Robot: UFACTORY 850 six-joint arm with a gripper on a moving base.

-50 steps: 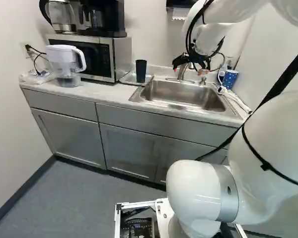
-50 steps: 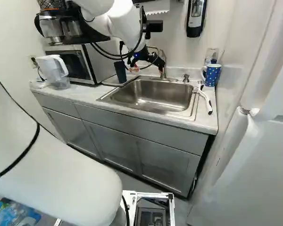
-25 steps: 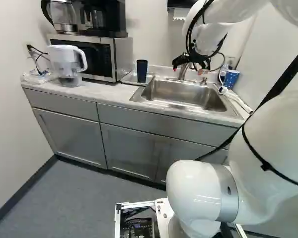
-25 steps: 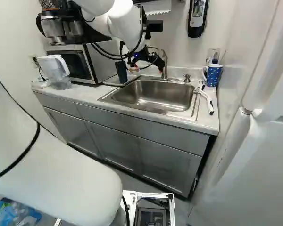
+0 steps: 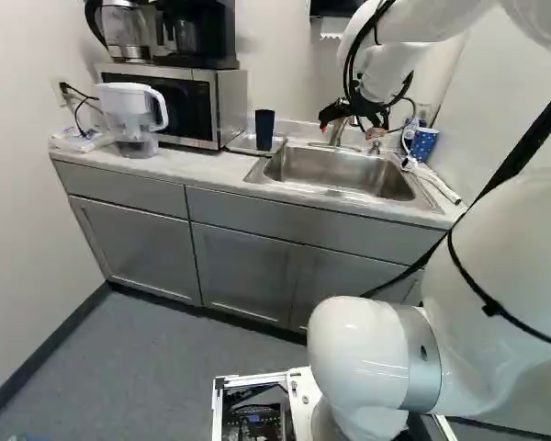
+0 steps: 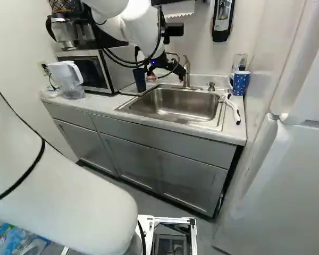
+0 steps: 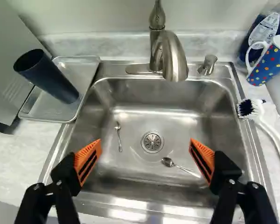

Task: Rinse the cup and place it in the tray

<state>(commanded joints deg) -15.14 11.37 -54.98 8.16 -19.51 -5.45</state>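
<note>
In the left base view my gripper hangs over the back of the sink, near the faucet. The wrist view shows the gripper open above the basin, nothing between its orange pads. A dark blue cup stands upright in the metal tray, beside the sink on the microwave side and apart from the fingers. The faucet points over the basin. On the other side of the sink is a blue dotted mug.
Two spoons lie in the basin around the drain. A white brush lies along the sink's rim by the mug, with a bottle behind. A microwave and a water pitcher stand beyond the tray. A fridge flanks the counter.
The base has moved slightly, shifting the counter and everything on it a little in both base views. The arm holds its pose, and the cup keeps its place in the tray.
</note>
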